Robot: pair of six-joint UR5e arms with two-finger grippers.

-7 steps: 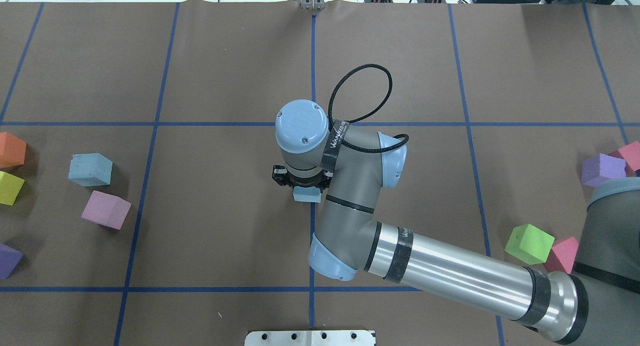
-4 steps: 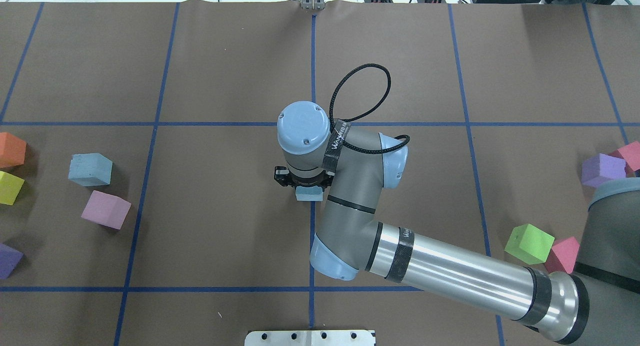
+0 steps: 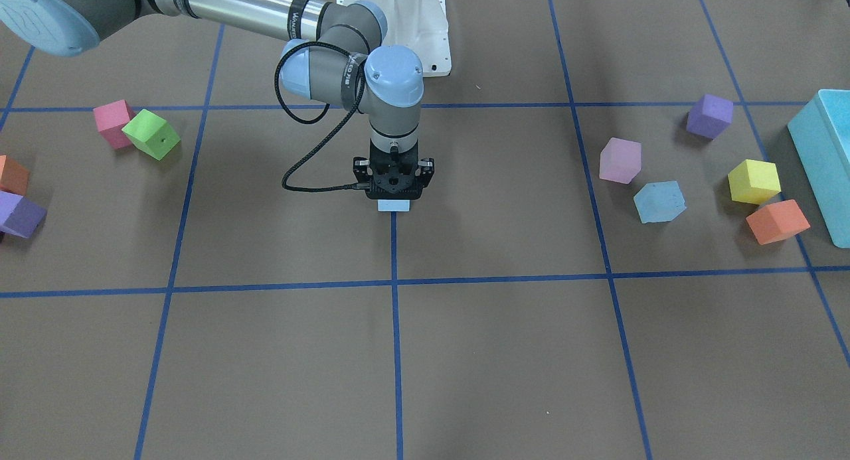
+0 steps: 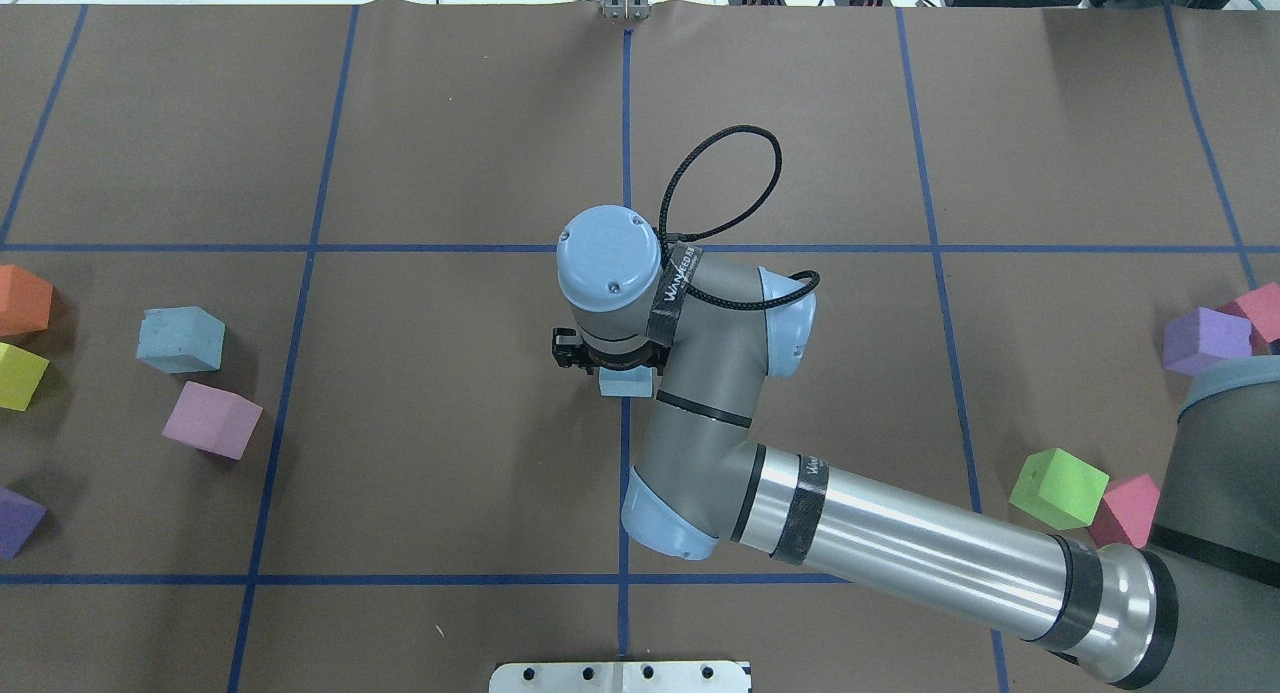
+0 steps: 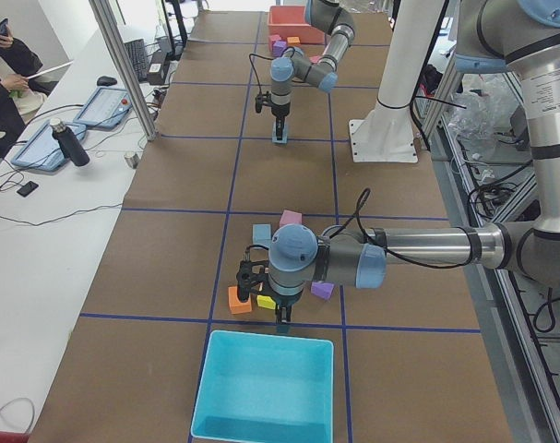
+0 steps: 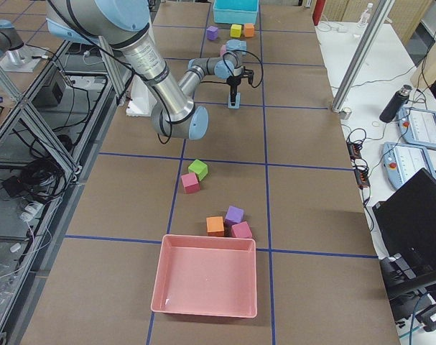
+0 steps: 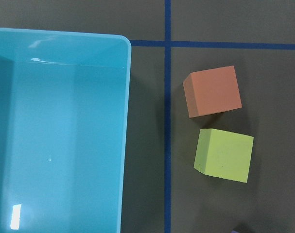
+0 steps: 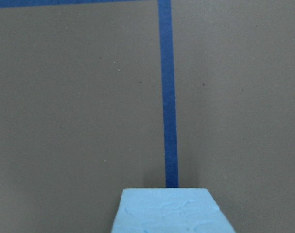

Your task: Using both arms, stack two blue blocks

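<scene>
One pale blue block (image 3: 394, 206) sits under my right gripper (image 3: 394, 197) on the centre blue line, and also shows in the overhead view (image 4: 625, 383) and at the bottom of the right wrist view (image 8: 169, 211). The right gripper points straight down and is opening around it, just above or on the table. The second blue block (image 4: 180, 339) lies on the left side, next to a pink cube (image 4: 212, 419). My left gripper (image 5: 281, 321) shows only in the exterior left view, near the turquoise box (image 5: 261, 388); I cannot tell whether it is open or shut.
Orange (image 7: 213, 91) and yellow (image 7: 223, 154) cubes lie beside the turquoise box (image 7: 60, 136). Green (image 4: 1058, 488), pink and purple (image 4: 1205, 339) cubes lie on the right side. A pink tray (image 6: 207, 284) stands at the right end.
My right wrist has shifted slightly to the right with the blue block, and less of the block shows beneath it. Nothing else has moved.
</scene>
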